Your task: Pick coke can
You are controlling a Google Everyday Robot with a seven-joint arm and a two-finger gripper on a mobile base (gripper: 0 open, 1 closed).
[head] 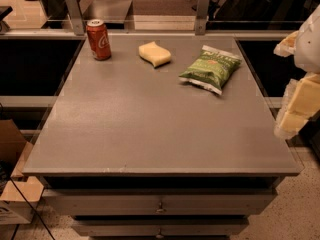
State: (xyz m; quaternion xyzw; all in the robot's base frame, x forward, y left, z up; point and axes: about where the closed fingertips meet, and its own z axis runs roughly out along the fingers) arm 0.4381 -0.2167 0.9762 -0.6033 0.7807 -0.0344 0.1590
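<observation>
The coke can [98,39], red with white script and a silver top, stands upright at the far left corner of the grey table [150,134]. My gripper [298,86], white with pale yellow parts, hangs at the right edge of the view, beyond the table's right side and far from the can. It holds nothing that I can see.
A yellow sponge [154,53] lies at the far middle of the table. A green chip bag [211,68] lies to the right of it. A glass barrier with metal posts [73,11] runs behind the table. Drawers [160,204] are below the front edge. Cardboard [15,184] is on the floor at the left.
</observation>
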